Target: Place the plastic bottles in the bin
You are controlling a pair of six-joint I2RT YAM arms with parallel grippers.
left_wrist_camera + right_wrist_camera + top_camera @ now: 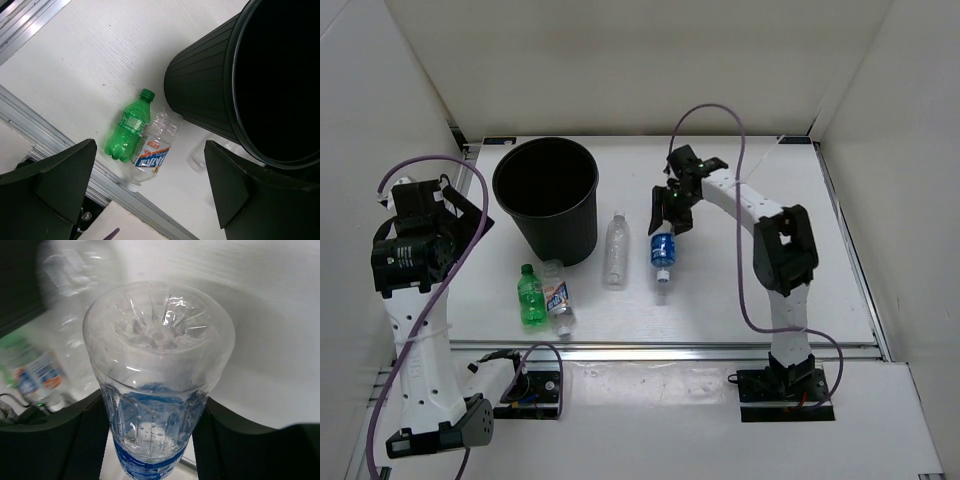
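The blue-label bottle [662, 252] sits clamped at its base end in our right claw [668, 222], cap pointing away from it, with the bin [560, 236] off to our left.

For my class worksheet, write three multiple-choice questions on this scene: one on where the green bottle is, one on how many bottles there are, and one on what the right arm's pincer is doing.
1. Where is the green bottle?
A. held in the air
B. lying on the table beside the white-and-blue-labelled bottle
C. standing upright alone

2. How many bottles show from above?
A. four
B. two
C. six

3. What state is the right pincer in?
A. open and empty
B. shut on the green bottle
C. shut on the blue-labelled bottle

Answers:
1 B: it lies flat next to that bottle.
2 A: the green one, the plain clear bottle and the two labelled ones.
3 C: its fingers sit against both sides of that bottle in the wrist view.
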